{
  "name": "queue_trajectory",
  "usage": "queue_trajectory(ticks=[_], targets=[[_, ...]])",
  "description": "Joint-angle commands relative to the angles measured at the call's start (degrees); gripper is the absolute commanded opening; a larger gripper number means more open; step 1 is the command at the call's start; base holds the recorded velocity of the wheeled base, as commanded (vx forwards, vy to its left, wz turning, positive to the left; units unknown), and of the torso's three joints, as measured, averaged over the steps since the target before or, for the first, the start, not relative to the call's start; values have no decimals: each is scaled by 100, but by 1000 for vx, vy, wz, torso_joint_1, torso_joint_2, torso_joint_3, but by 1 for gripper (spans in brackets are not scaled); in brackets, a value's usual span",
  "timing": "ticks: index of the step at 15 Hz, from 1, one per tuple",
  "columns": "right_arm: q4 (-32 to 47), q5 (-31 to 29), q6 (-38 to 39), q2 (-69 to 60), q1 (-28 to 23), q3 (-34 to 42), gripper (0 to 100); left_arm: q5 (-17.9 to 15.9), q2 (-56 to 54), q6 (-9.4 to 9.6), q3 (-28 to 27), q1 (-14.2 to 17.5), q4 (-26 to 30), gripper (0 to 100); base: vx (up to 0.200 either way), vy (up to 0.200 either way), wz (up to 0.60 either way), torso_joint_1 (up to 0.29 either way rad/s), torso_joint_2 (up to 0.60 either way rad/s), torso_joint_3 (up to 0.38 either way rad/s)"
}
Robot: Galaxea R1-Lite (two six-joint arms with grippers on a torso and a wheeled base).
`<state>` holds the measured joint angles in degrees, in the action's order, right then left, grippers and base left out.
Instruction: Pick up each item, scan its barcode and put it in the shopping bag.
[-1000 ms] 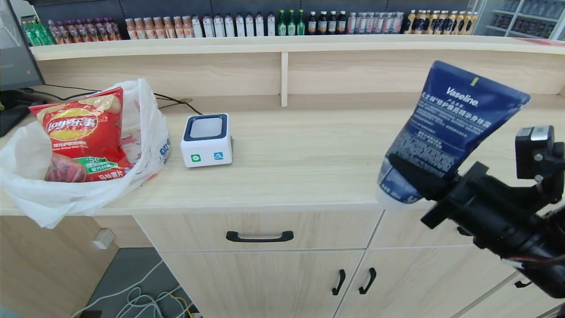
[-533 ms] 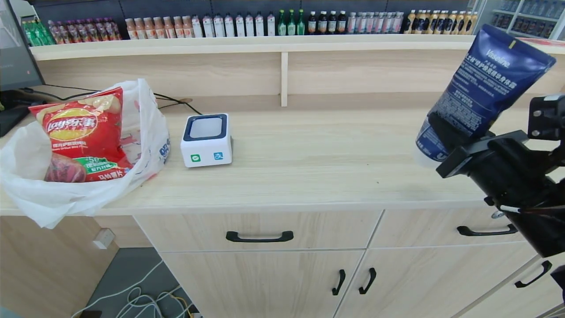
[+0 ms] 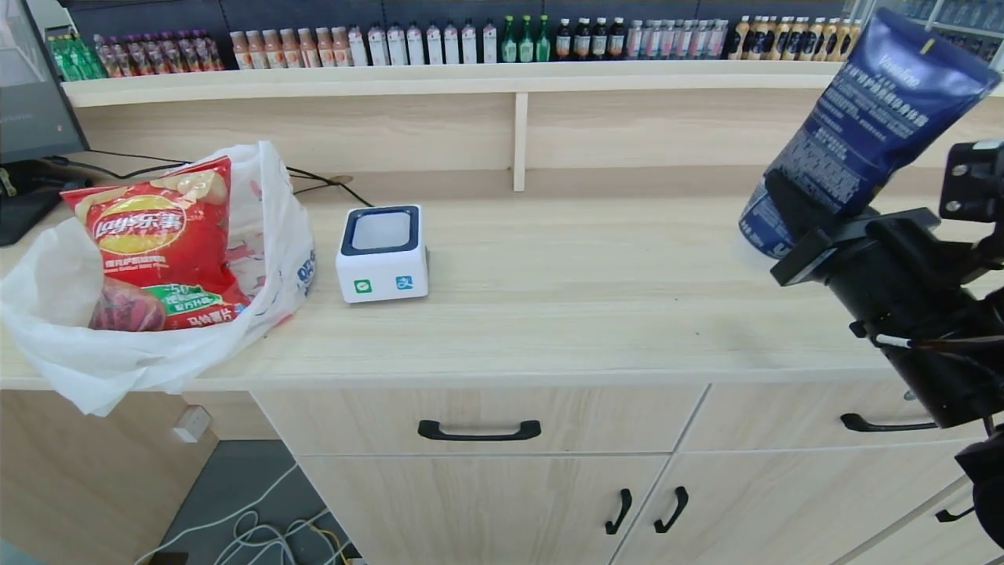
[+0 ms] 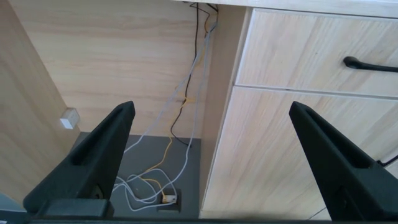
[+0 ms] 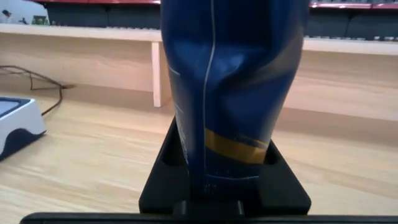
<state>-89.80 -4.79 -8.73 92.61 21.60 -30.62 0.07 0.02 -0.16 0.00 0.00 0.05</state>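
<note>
Shop counter (image 3: 549, 314) in pale wood, drink bottles shelved behind. We see the blue tube (image 3: 863, 118) held in the air over the counter's right end, crimped end up and tilted. The right gripper (image 3: 800, 227) clamps it near its lower part, jaws narrow and pinching the soft body. The scanner (image 3: 383, 253) sits well apart toward the left, window facing up. Just beside it is the shopping bag (image 3: 274, 235), with a red chip bag (image 3: 157, 243) already in it. The left gripper (image 4: 211, 112) hangs wide open down by the cabinet front, holding nothing.

Risks as we judge them:
- The tube looks soft and slick, so it could slip or swing on the way across.
- The barcode may not face the scanner window — no read.
- The bag mouth is slumped and partly taken up by the chip bag — a drop could land on the counter.
</note>
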Motion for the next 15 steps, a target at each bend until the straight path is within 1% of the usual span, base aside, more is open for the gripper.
queue_trajectory(ticks=[1, 15], targets=[[-20, 4, -50, 38, 37, 153, 0, 1, -2, -2, 0, 0, -5, 100, 0, 200, 0, 27, 7, 2], [-20, 22, -32, -68, 55, 144, 0, 1, -2, -2, 0, -9, -5, 100, 0, 200, 0, 2, 2, 2]])
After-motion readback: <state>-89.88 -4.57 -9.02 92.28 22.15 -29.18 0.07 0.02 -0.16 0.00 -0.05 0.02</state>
